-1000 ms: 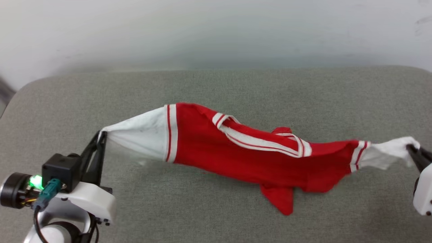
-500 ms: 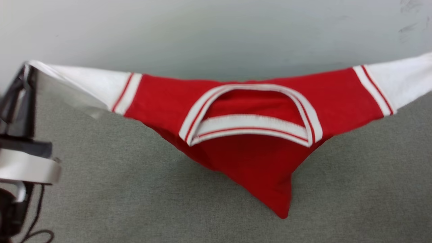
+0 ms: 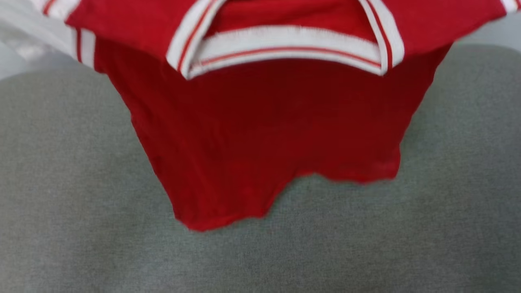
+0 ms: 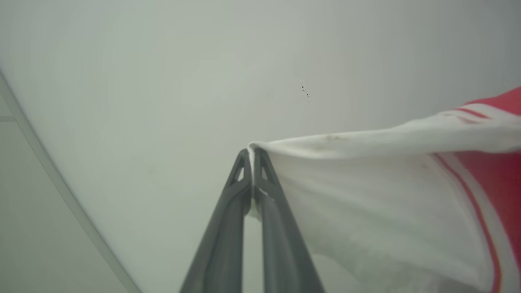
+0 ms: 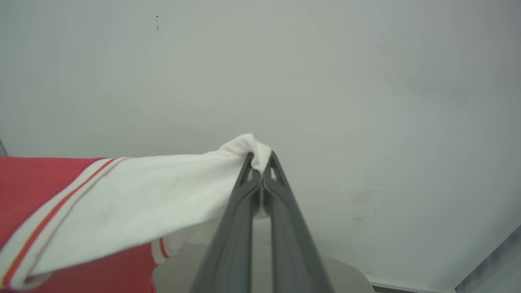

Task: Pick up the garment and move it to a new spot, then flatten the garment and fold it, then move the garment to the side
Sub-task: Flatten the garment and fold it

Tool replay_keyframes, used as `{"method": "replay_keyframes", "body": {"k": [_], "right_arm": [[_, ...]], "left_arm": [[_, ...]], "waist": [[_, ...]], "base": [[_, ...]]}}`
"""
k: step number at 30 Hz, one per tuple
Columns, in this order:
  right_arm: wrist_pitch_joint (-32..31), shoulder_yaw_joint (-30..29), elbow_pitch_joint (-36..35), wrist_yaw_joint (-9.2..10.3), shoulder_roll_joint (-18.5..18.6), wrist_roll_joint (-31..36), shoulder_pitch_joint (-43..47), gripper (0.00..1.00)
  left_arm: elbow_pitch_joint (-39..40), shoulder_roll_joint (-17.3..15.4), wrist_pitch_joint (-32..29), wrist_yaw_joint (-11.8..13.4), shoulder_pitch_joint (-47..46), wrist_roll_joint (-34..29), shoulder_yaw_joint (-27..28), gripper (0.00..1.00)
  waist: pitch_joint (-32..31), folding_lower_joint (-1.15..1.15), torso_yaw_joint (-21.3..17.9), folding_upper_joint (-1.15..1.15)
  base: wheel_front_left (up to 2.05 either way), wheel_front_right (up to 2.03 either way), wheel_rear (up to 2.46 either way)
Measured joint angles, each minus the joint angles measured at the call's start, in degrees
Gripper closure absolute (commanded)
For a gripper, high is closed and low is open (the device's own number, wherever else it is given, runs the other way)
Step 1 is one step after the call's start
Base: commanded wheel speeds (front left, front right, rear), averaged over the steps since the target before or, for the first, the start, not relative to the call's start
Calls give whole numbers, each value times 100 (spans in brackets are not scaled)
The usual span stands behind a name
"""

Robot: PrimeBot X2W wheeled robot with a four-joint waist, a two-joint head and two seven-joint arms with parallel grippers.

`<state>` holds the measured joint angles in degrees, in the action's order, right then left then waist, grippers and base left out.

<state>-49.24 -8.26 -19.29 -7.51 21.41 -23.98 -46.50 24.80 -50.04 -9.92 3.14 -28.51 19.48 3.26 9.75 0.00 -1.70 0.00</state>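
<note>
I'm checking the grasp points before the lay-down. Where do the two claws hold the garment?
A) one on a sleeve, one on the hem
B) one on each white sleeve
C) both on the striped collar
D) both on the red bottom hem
B: in the wrist views the left claw and the right claw are each shut on the tip of a white sleeve, and the garment hangs between them.

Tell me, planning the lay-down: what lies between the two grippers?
The garment: wrist views show the left gripper and right gripper each pinching a white sleeve; the head view shows it hanging between.
</note>
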Motion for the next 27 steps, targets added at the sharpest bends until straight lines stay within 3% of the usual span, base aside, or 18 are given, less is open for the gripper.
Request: {"method": "replay_keyframes", "body": {"k": [4, 10, 21, 27], "right_arm": [[163, 208, 359, 1, 52, 92, -906, 100], [416, 512, 1107, 1, -19, 212, -2230, 100], [1441, 1139, 2811, 0, -21, 726, -4288, 100], [2317, 1313, 3799, 0, -154, 1156, -4977, 100]], "left_arm": [[-425, -162, 20, -270, -943, 87, -181, 100], [-1396, -102, 197, -613, -2681, 27, -709, 100], [-3599, 670, 850, -860, -5623, -285, -1464, 100], [-4912, 1192, 1496, -869, -6582, -533, -1835, 100]], "waist": [[424, 0, 22, 0], [1120, 1, 81, 0], [2227, 1, 200, 0], [2600, 1, 349, 0]], "base": [[0, 0, 0], [0, 0, 0], [0, 0, 0], [0, 0, 0]]}}
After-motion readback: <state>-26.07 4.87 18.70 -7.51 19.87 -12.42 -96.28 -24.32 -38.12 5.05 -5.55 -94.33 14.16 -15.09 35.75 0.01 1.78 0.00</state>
